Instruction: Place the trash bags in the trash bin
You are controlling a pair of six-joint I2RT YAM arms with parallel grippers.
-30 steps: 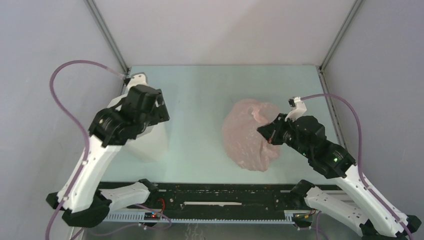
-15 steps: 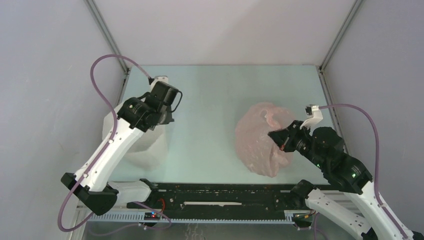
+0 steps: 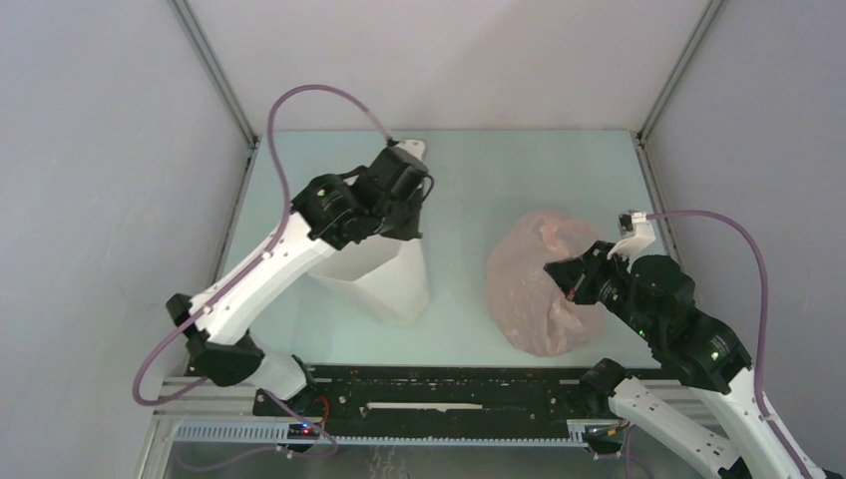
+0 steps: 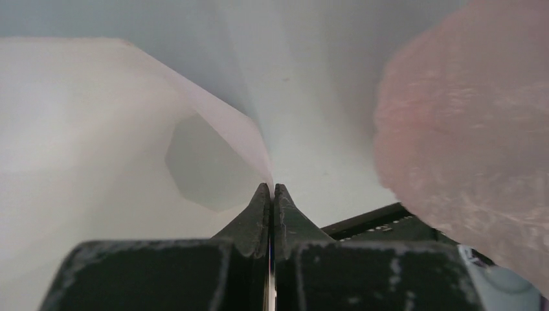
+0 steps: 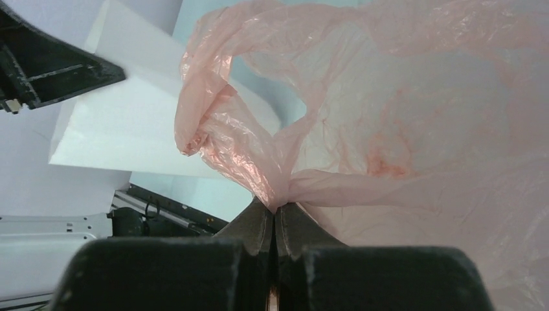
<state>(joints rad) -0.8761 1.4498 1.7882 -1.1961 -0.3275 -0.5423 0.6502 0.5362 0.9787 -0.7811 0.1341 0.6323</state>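
Top external view: the trash bag hangs crumpled over the table, at about 4 o'clock from table centre, pale pink and wrinkly. The right gripper sits on the bag's 2 o'clock side, touching it. In the right wrist view I see that gripper's jaws pressed together on a twisted bunch of the pink plastic right at the tips. One loop handle curls up toward 11 o'clock from the pinch, and the bag body spreads from 12 to 3 o'clock. I can't tell whether the second handle is in the pinch too.

The trash bin is at 9 o'clock from the bag, near it but apart, with a strip of bare table between them. It's white, and its faceted side shows from above. It looks tipped, but I can't tell whether its base is on the table.

The left gripper is at the bin's 12 o'clock end, hidden under its wrist in the top view. In the left wrist view its jaws are pinched tight on the thin white rim edge. The bin's inside and its angular bottom lie at 10 o'clock from the tips. The bag is a pink blur at 2 o'clock, not touching this gripper.

The black rail runs along the table's 6 o'clock edge, just below bag and bin.
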